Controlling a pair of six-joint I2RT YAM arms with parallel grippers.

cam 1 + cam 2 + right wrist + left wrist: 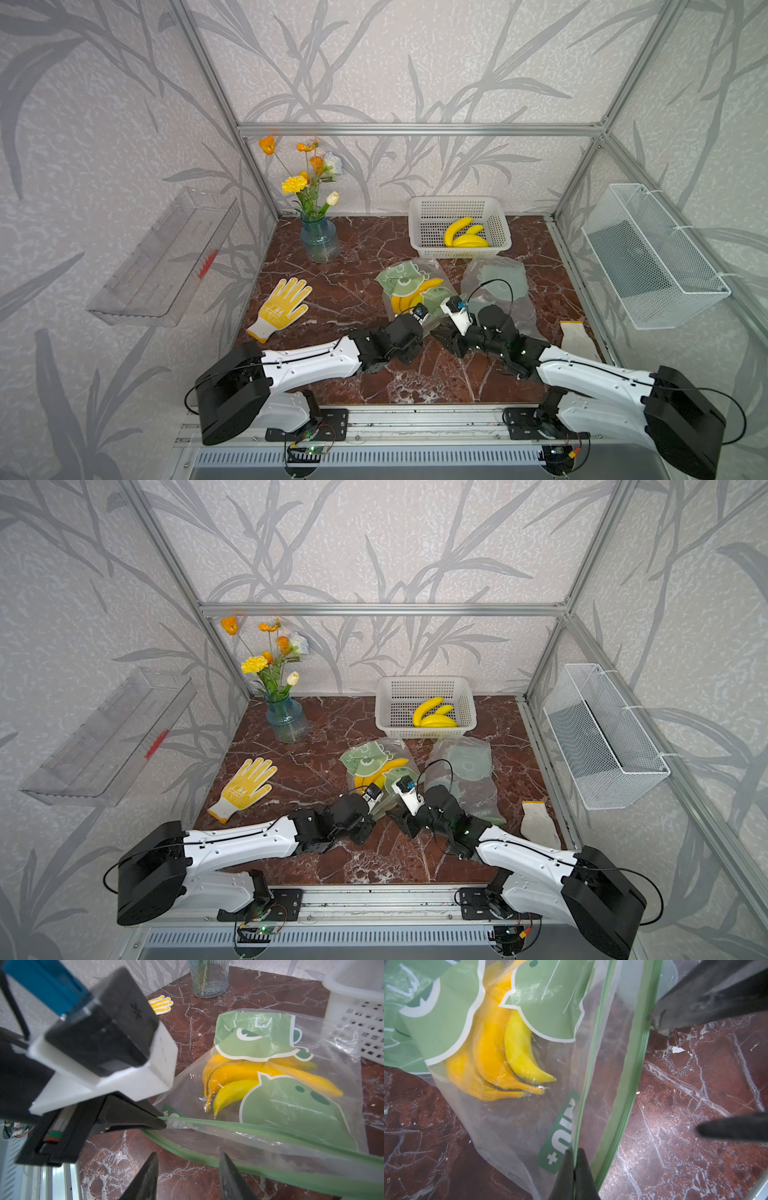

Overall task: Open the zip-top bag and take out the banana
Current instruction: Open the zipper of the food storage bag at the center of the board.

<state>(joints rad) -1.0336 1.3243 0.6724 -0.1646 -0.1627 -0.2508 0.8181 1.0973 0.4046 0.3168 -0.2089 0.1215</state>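
While both arms reach in from the front edge of the worktop, the zip-top bag lies just right of the middle in both top views. The bananas show yellow through its plastic, and the claw tips at its near end are hidden under the wrists. Behind the bag a white basket with more bananas stands at the back edge. A second bag, flat, lies beside the first toward the right edge, a vase of flowers stands near the back left corner, and a yellow glove lies toward the left edge. From the left wrist, the left claw is pinched tight on one green zip strip of the bag's mouth. The other strip stands apart from it, so the mouth gapes, and the bananas' tips point toward that opening. From the right wrist, the right claw has its jaws spread with nothing clamped. The loose strip runs across the worktop below their tips, while the pinched strip is lifted above it.
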